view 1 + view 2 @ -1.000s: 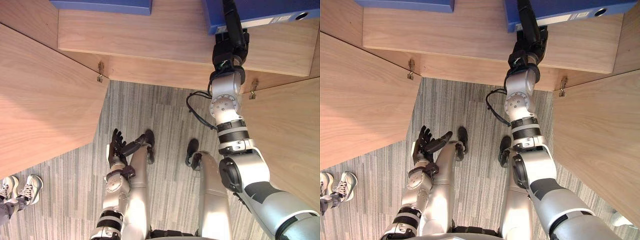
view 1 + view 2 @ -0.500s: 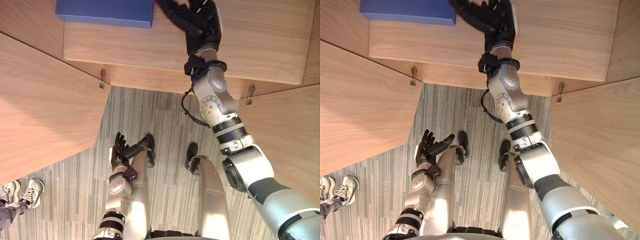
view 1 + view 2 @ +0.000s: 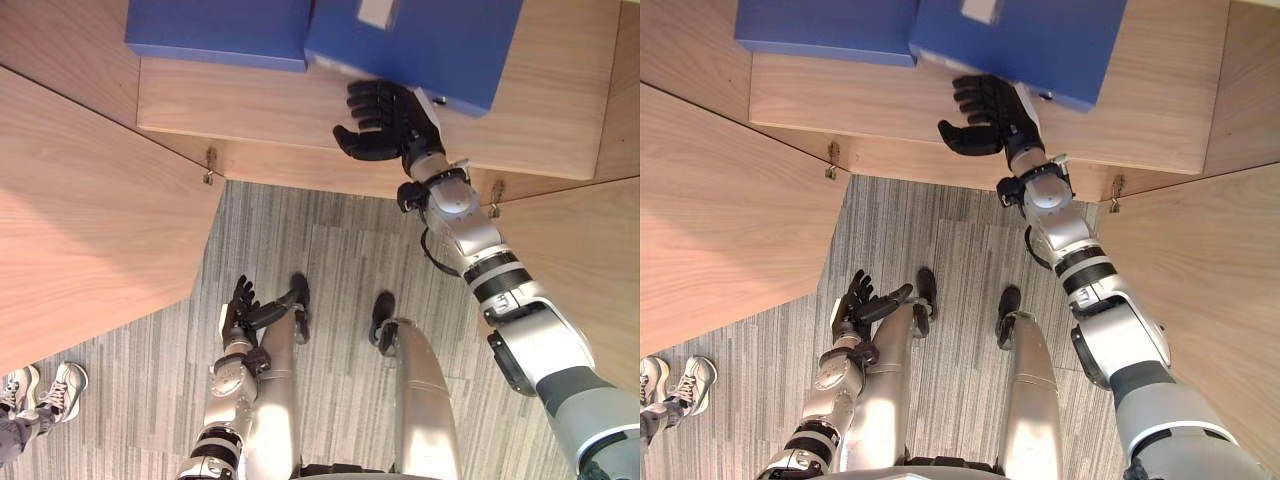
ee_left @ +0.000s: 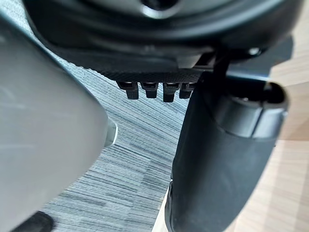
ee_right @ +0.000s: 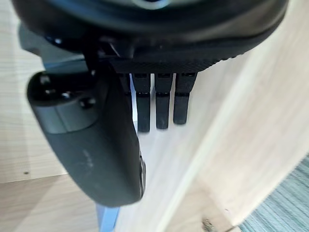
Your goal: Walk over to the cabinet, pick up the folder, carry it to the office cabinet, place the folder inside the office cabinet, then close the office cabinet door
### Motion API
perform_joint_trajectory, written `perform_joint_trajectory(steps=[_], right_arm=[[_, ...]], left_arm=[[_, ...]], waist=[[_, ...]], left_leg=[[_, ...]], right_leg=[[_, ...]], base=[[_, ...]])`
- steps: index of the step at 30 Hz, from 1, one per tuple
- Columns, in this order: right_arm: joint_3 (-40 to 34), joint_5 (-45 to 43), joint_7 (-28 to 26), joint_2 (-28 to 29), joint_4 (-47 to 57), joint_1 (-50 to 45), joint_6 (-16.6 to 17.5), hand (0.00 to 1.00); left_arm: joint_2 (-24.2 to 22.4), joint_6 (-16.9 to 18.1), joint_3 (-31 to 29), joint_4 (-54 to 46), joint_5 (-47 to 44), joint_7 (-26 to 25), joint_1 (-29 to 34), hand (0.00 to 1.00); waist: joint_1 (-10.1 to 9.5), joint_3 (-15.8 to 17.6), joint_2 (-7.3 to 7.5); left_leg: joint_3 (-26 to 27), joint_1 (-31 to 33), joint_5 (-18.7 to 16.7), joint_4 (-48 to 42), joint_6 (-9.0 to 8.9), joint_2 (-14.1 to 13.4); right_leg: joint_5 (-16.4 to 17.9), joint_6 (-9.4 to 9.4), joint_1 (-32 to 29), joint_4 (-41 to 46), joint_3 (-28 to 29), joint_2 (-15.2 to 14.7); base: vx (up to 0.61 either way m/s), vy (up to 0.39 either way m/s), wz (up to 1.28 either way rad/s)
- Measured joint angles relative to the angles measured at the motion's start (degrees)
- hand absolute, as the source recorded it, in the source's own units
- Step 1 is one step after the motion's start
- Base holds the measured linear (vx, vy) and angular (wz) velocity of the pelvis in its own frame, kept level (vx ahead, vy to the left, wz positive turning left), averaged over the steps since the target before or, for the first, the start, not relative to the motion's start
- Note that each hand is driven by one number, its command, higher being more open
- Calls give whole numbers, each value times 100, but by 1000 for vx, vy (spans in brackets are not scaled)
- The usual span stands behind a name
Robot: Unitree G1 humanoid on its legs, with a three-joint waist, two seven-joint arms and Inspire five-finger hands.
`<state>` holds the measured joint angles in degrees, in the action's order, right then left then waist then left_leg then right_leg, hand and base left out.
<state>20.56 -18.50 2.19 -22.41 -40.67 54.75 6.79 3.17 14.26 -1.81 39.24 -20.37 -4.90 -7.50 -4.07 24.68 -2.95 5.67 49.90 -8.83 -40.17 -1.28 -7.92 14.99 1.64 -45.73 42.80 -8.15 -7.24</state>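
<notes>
Shifted leftward, the folder (image 3: 430, 50) is laid beside a second folder (image 3: 215, 30); the right hand (image 3: 385, 125) is spread open at its edge, seemingly to push it inward.

A person's white sneakers (image 3: 62, 382) are standing at eight o'clock on the striped grey carpet (image 3: 330, 250).

I can't read any writing from here. The blue folder (image 3: 430, 50) on the cabinet shelf (image 3: 250, 100) carries a pale label (image 3: 377, 10), but its print is too blurred to make out.
</notes>
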Motion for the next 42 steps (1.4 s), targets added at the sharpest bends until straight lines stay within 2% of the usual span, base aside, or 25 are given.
perform_joint_trajectory(steps=[5, 7, 12, 16, 23, 28, 30, 33, 35, 37, 38, 39, 42], right_arm=[[-198, -416, 96, 64, -98, -122, 9, 0], [-425, -357, 385, 195, -140, -103, 8, 0], [-504, 835, 1204, 491, -407, 478, -127, 0], [-844, 1249, 1642, 389, -883, 1231, -355, 0], [-754, 1638, 1708, 86, -1097, 1573, -557, 0], [-697, 1609, 1702, -192, -1077, 1569, -662, 0], [-996, 1507, 1711, -286, -678, 1227, -666, 0], [-1445, 1288, 1829, -445, 897, -62, -644, 0], [-1519, 1290, 1810, -379, 2012, -1290, -408, 0], [-1477, 1291, 1695, -162, 2565, -2139, -191, 0], [-1390, 1292, 1574, 31, 2732, -2582, -28, 0], [-1020, 1312, 1013, 484, 2591, -3699, 127, 0], [-885, 1381, 613, 752, 2204, -4254, 127, 0]], left_arm=[[-2, 1, 1, 3, -51, 17, -1, 100], [-1, 2, -2, 4, -58, -1, -1, 100], [-1, 20, -13, -18, -135, -142, -31, 100], [-17, 57, -11, -81, -197, -234, -43, 100], [-78, 101, -12, -312, -330, -351, -28, 100], [-231, 105, -21, -416, -340, -356, 0, 100], [-253, 104, -25, -477, -340, -357, 13, 100], [-310, 91, -29, -519, -338, -351, 112, 100], [-310, 57, -29, -518, -332, -327, 311, 100], [-284, 50, -29, -513, -313, -269, 479, 100], [-232, 46, -19, -504, -265, -222, 574, 100], [95, 32, 79, -165, 21, -72, 660, 100], [340, 9, 103, 173, 134, 15, 748, 100]], waist=[[-10, -14, 1], [-30, -24, 1], [-18, -30, -2], [-36, -29, -5], [-23, -27, -11], [-8, -16, -32], [-6, -16, -32], [9, -16, -31], [69, -15, -28], [158, -18, -18], [224, -21, -12], [257, -62, 56], [267, -267, 208]], left_leg=[[22, -38, 0, 35, -2, -2], [40, 5, 0, 42, -2, -7], [73, 220, 51, 64, 17, -6], [75, 385, 271, 297, 38, 130], [103, 522, 512, 609, 26, 241], [192, 572, 615, 583, 119, 210], [193, 552, 613, 525, 136, 189], [211, 273, 532, 456, 175, 125], [249, -269, 386, 496, 171, 68], [301, -766, 309, 618, 143, 64], [331, -1074, 275, 755, 90, 77], [434, -1974, 437, 1442, 30, 94], [517, -2401, 676, 2036, 45, 120]], right_leg=[[0, 0, 16, -45, 11, 0], [-6, -3, -41, -50, 22, -1], [-74, 1, -273, -62, 42, -2], [-149, 1, -495, -78, 7, -121], [-271, -27, -684, -129, -95, -265], [-319, -9, -705, -107, -131, -300], [-320, -7, -636, -109, -163, -292], [-317, -1, -276, -200, -192, -251], [-299, 24, 322, -394, -183, -184], [-283, 43, 803, -585, -159, -161], [-282, 48, 1091, -723, -148, -151], [-469, 86, 1925, -1433, -120, -28], [-699, 88, 2300, -2033, -87, 67]], base=[[5, -21, -1], [-5, -14, -2], [-1, -11, -3], [-14, -13, 15], [-45, -16, 15], [-26, -8, 5], [0, 0, 0], [55, -12, -5], [69, -17, -14], [56, -18, -11], [118, -57, -21], [120, -59, -23], [186, -45, -16]])
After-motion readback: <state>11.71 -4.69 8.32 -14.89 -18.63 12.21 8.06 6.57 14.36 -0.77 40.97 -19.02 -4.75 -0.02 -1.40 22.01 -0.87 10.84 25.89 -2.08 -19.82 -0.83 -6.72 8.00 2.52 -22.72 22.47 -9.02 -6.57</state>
